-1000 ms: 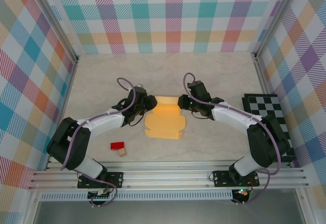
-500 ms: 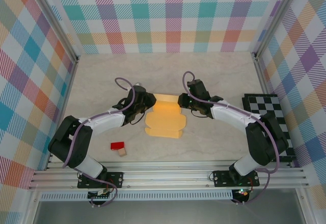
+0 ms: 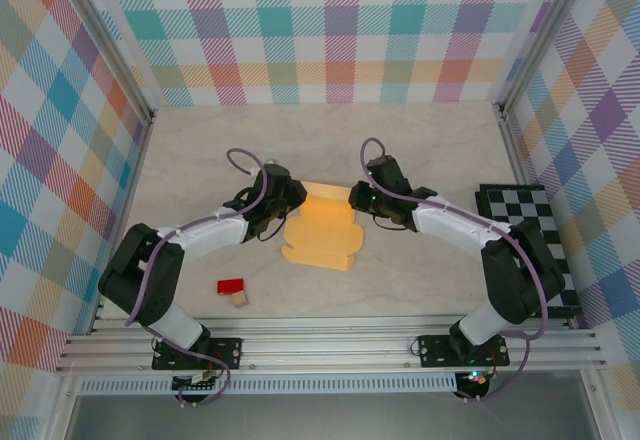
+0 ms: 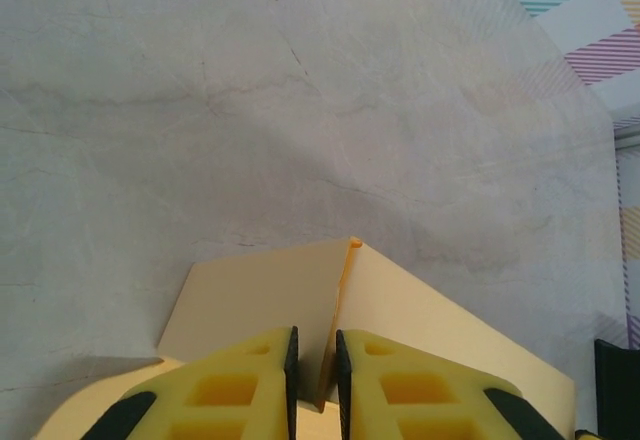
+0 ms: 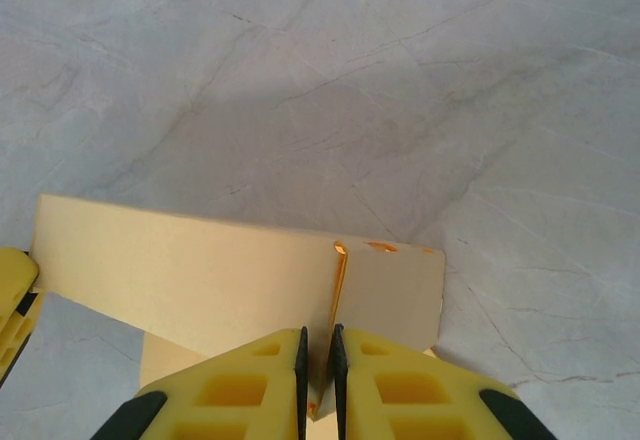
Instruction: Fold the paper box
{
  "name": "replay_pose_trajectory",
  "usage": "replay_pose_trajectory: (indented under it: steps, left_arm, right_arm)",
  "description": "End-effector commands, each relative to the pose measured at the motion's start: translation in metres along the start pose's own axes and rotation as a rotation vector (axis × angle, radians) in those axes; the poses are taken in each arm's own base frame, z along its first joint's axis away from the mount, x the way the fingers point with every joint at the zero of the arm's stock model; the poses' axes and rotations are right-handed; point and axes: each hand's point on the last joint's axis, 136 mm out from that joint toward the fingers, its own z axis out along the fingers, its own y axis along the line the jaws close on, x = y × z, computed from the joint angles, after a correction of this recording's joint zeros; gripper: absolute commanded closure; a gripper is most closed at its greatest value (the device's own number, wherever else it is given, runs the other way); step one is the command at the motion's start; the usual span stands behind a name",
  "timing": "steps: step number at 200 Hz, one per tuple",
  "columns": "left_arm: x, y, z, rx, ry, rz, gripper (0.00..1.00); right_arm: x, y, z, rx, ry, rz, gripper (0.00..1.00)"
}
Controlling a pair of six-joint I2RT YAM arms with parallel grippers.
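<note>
— Left gripper (image 3: 291, 201) first: what do we have in it?

— A thin upright edge of card, at the far left corner of the paper box (image 3: 320, 242). From the left wrist our yellow fingers (image 4: 225, 392) stand almost together, with only that edge in the slit between them, but we don't call it clamped.

— And the right gripper (image 3: 352, 200)?

— The mirror of it (same narrow slit, same card edge inside), pinching the far right corner.

— So which way does the box lie from us?

— Between the two grippers and nearward. The pale sheet rests mid-table (image 3: 430, 160). Its far panel runs left to right from one gripper to the other, and the rest reaches back toward our bases.

— Which arm is nearer?

— Neither. Each one touches its own corner, and the panel's long axis joins them. We judge that the fold has to turn about that axis, with both wrists moving as a pair. If one leads, the thin card will likely twist or slip out.
</note>
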Motion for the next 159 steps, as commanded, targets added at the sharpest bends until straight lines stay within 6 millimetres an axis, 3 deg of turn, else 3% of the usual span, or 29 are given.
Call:
replay_pose_trajectory:
  steps: [1, 43, 67, 87, 123, 159]
  left_arm:
    - [0.006, 0.028, -0.003, -0.127, 0.057, 0.033, 0.74]
    - [-0.008, 0.066, -0.052, -0.323, 0.046, 0.077, 0.48]
    - [0.003, 0.081, -0.078, -0.357, 0.084, 0.098, 0.46]
    - [0.025, 0.095, -0.091, -0.353, 0.147, 0.074, 0.47]
    - [0.074, 0.109, -0.09, -0.285, 0.22, 0.039, 0.5]
    - [0.102, 0.08, -0.074, -0.123, 0.24, 0.03, 0.5]
  right_arm:
    - [0.022, -0.026, 0.003, 0.126, 0.072, 0.052, 0.83]
    - [0.018, -0.04, -0.004, 0.182, 0.035, 0.101, 0.83]
    - [0.016, -0.04, -0.006, 0.189, 0.025, 0.108, 0.83]
    - [0.015, -0.039, -0.006, 0.191, 0.029, 0.113, 0.83]
    - [0.013, -0.038, -0.007, 0.192, 0.024, 0.115, 0.83]
    - [0.011, -0.037, -0.009, 0.194, 0.023, 0.109, 0.83]
